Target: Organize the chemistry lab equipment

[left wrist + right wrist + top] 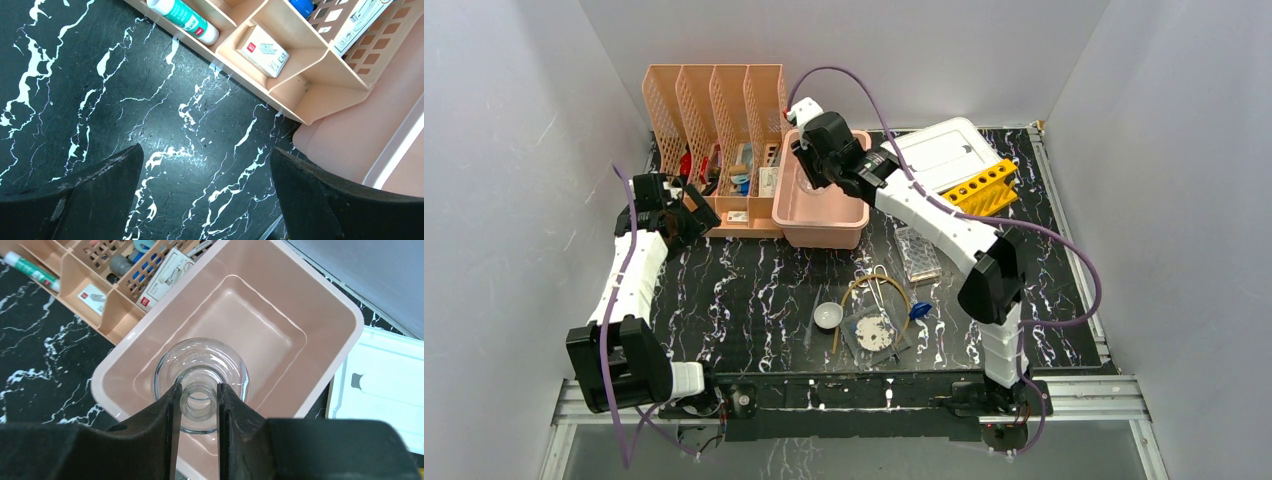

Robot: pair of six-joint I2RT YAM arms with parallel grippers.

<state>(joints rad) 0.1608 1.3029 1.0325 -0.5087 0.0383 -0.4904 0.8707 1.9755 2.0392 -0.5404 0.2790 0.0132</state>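
I am carrying the glass flask (200,352), a clear round-bellied one. Its long axis runs straight up and down, neck uppermost and belly hanging below. My right jaws are clamped on that neck from either side, so the wrist view looks right down its mouth.

Beneath it is the pink tub (320,305), and this is the relation that counts. The belly sits wholly inside the tub's rim, near the middle of the floor, a little toward the file holder's side. I cannot tell whether the belly touches that floor. I judge the next move to be a straight lowering and a release, with no sideways shift.

The tub stands toward the far edge of the tabletop (75,75), between the peach file holder (100,300) and the white lid (385,390). My left jaws are spread wide and empty by the holder's near corner, well away from the flask.
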